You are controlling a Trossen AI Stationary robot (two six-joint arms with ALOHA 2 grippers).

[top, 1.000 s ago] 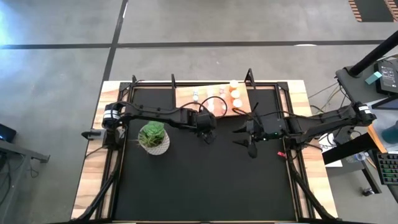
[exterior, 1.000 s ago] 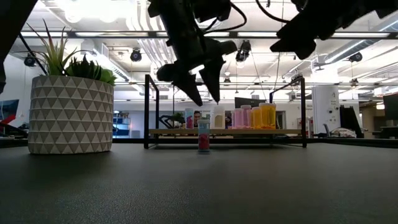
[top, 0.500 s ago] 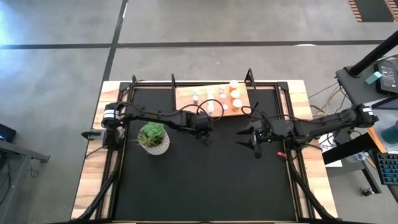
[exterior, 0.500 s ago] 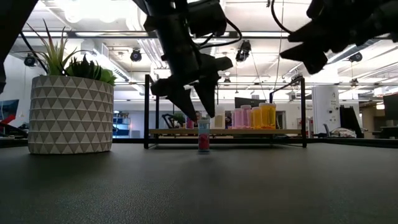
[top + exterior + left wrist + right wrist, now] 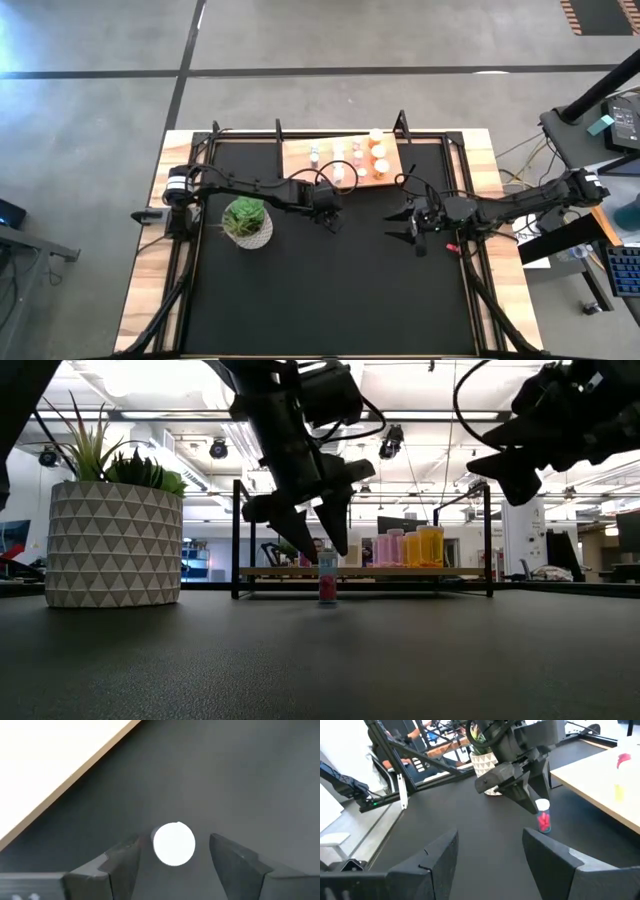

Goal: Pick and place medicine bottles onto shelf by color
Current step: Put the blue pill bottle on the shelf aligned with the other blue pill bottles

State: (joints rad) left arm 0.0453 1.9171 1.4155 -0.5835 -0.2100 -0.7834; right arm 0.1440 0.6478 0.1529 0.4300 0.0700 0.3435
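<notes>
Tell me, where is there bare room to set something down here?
The black tabletop lies bare in front of the potted plant and both grippers. On the shelf, the left end looks bare; bottles crowd its right end.

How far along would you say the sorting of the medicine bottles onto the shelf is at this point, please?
Nearly done, it seems. Pink and orange bottles already stand grouped on the shelf. In hand: the left end effector, open, straddles the white cap of a clear, bluish bottle standing on the black table in front of the shelf, not yet gripped. The right end effector waits open over the table's right side. Left: grasp that bottle and shelve it by color.
</notes>
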